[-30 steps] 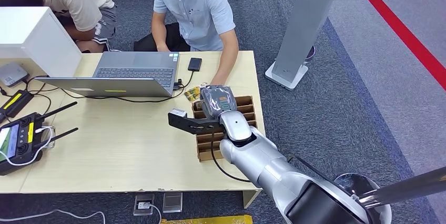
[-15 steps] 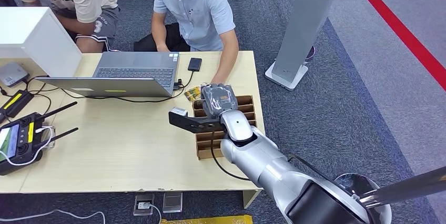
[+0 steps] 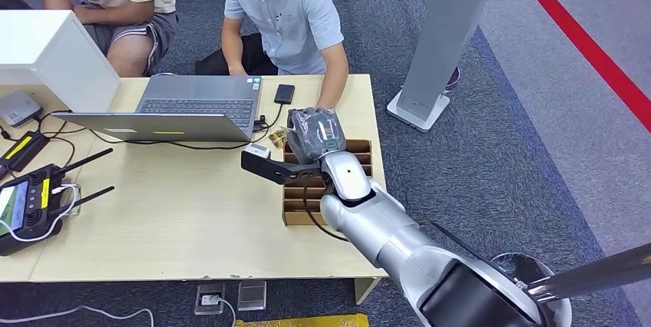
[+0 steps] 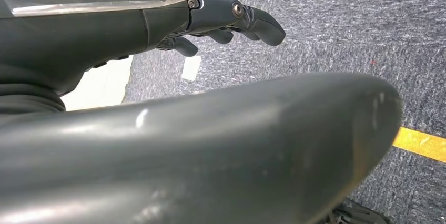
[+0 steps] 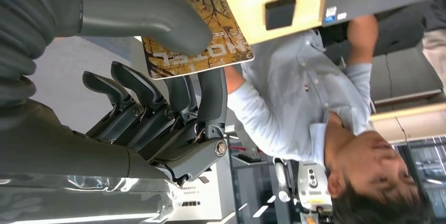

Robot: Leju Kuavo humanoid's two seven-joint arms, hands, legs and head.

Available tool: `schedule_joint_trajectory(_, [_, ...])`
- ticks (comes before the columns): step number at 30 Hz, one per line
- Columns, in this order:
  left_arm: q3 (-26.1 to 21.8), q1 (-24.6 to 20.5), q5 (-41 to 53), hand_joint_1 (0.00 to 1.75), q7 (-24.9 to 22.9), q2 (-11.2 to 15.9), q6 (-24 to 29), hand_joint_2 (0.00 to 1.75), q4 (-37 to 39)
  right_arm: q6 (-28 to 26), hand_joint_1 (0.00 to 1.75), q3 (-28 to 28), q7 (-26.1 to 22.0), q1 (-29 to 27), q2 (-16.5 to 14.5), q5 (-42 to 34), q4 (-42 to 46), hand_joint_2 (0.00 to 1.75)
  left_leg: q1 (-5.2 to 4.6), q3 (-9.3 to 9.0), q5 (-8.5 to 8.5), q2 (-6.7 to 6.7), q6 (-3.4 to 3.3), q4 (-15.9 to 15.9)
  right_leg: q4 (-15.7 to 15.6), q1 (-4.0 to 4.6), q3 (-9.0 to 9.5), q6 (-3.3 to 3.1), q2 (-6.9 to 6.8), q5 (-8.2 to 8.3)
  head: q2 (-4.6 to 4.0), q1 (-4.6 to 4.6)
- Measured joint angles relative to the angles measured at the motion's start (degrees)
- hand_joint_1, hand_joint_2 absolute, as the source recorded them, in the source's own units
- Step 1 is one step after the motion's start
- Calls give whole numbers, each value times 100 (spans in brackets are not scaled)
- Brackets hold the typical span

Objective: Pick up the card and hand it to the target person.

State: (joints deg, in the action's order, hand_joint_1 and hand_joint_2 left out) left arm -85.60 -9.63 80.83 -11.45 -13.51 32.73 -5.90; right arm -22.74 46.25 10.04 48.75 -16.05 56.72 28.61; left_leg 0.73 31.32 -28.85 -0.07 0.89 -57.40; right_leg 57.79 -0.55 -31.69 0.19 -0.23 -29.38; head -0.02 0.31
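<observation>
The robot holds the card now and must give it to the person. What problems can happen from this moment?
The right hand pinches the card near one side only, between thumb and fingers, so it could slip or twist during the reach. The person's forearm rests on the table close by; a fast move might bump it. The cardboard organiser sits under the arm and could be nudged.

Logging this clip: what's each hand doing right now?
Left hand: holds nothing, fingers loosely apart.
Right hand: pinches the card.
</observation>
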Motion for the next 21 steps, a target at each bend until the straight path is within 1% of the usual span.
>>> schedule_joint_trajectory(8, [-2,6,-92,0,58,0,10,0,0,-3,175,-172,-13,103,128,-69,595,175,0,1,0,0,0,0,0,0,-1,0,0,0,0,1])
schedule_joint_trajectory(13, [-3,5,-100,0,73,0,9,0,0,76,175,-292,57,215,249,-28,1078,175,0,1,0,0,0,0,0,0,-2,0,0,0,0,0])
schedule_joint_trajectory(17, [-1,6,-71,0,84,0,-8,0,0,158,175,-350,92,278,313,-2,1256,175,0,1,0,0,0,0,0,0,-2,0,0,0,0,0])
schedule_joint_trajectory(21, [0,6,5,0,87,0,-39,0,0,132,175,-409,-34,379,368,25,1293,175,0,1,0,0,0,0,0,0,-1,0,0,0,0,-1])
